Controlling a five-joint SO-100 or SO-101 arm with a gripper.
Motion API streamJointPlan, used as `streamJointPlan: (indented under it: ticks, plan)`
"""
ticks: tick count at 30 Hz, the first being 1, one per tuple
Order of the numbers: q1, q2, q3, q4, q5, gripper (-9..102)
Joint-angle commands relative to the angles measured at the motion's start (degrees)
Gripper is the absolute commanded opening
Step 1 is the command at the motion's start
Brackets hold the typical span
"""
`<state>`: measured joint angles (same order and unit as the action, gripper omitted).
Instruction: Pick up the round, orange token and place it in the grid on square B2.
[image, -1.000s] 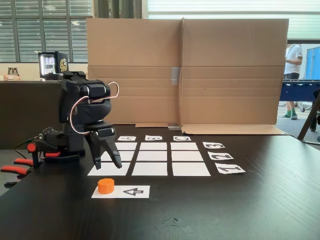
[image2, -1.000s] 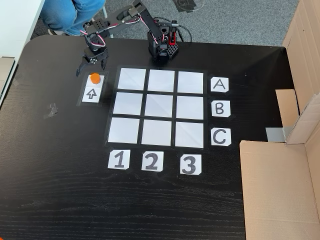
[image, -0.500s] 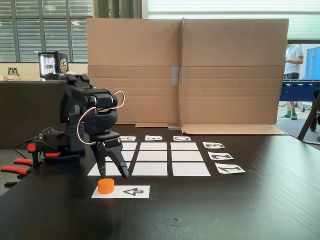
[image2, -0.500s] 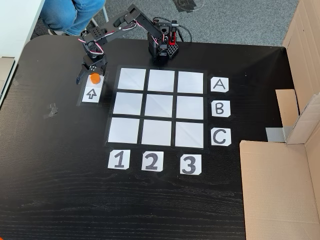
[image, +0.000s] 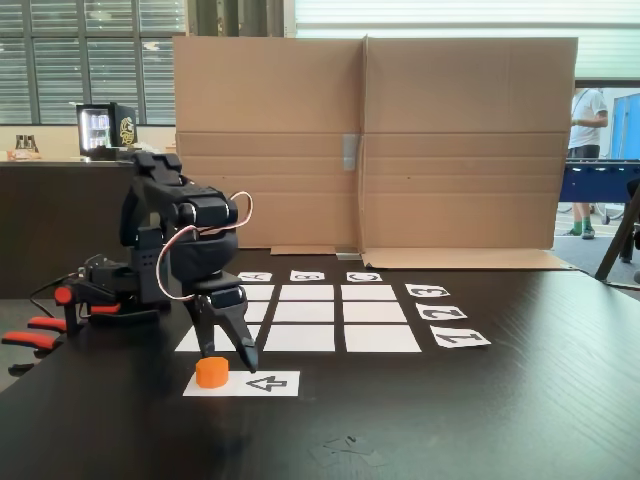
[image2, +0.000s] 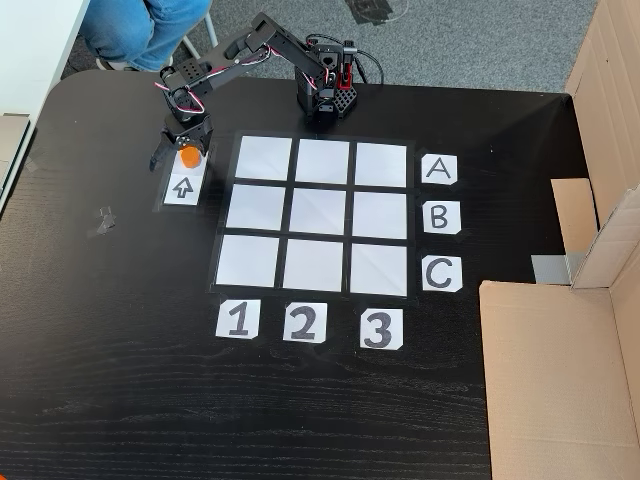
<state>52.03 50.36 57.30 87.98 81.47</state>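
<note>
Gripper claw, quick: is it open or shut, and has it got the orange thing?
Gripper: open, straddling the token on the arrow strip, not gripping it yet.

In a fixed view from above, the grid of nine white paper rectangles (image2: 318, 216) lies near the middle of the black wooden table (image2: 120, 380), with the plain centre rectangle, square B2 (image2: 318, 213), ringed by the other eight. The white letter cards (image2: 440, 217) lie along its right side and the white number cards (image2: 303, 324) along its near side. The white paper strip with a black arrow (image2: 184, 180) lies left of the grid, near the table's far left corner. The small round orange plastic token (image2: 190, 156) sits on the strip's far end, between the open fingers of the black two-finger gripper (image2: 183, 157). The arm's black base (image2: 325, 95) stands at the far edge, behind the grid. Brown cardboard sheets (image2: 560, 380) cover the right edge.
</note>
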Motion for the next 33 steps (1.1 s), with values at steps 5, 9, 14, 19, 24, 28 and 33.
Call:
streamJointPlan:
  ticks: [5, 9, 14, 19, 24, 28, 33]
  plan:
    - [1.0, -0.2, -2.3, -3.0, 1.7, 3]
    - [1.3, -0.5, -2.2, -3.7, 1.8, -1]
    - [1.7, -0.6, -2.3, -3.7, 1.8, -1]
    - [2.1, 1.0, -2.7, -3.7, 1.8, -1]
    - [2.7, 4.8, -1.6, -5.1, 1.8, -1]
    - [3.7, 11.0, 1.1, -7.3, 1.8, -1]
    - [2.7, 21.4, 2.4, -6.4, -1.1, -1]
